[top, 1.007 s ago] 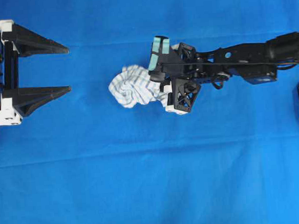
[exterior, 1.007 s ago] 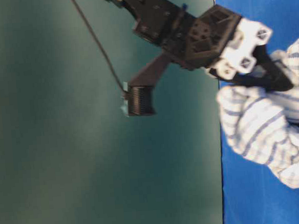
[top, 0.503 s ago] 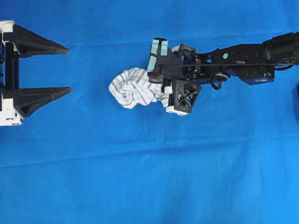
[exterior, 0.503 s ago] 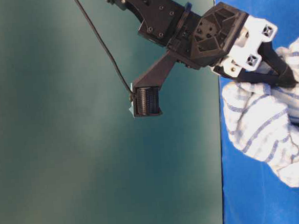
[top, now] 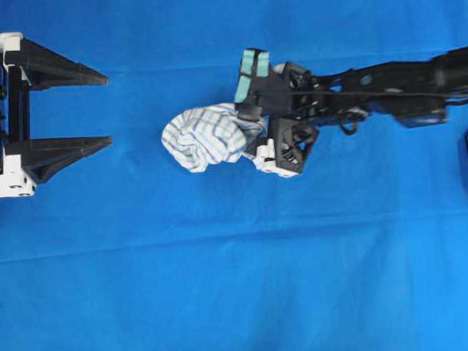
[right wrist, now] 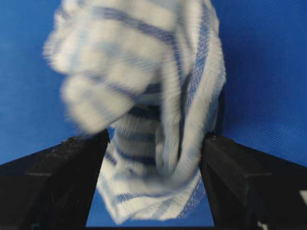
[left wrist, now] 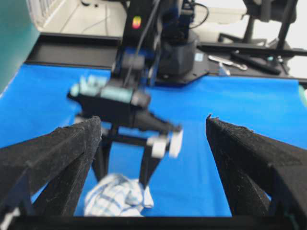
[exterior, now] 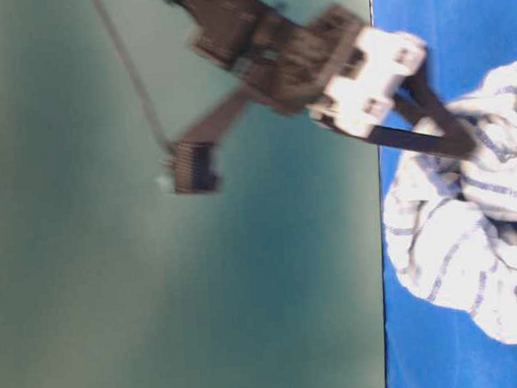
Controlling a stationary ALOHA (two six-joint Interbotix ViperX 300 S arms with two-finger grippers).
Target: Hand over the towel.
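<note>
A crumpled striped towel [top: 205,137] sits near the middle of the blue-covered tabletop [top: 242,287], seen from overhead with the right tool [top: 251,134] reaching in from the right edge and the left tool [top: 101,107] parked by the left edge, its jaws spread wide and empty, well apart from the cloth. The right wrist camera alone shows the bunched cloth [right wrist: 144,110] lying between that tool's two dark fingers [right wrist: 62,177], which stand wide on either side of it. The motion-blurred table-level view adds one slim finger [exterior: 423,138] lying across the top of the heap [exterior: 461,242].
</note>
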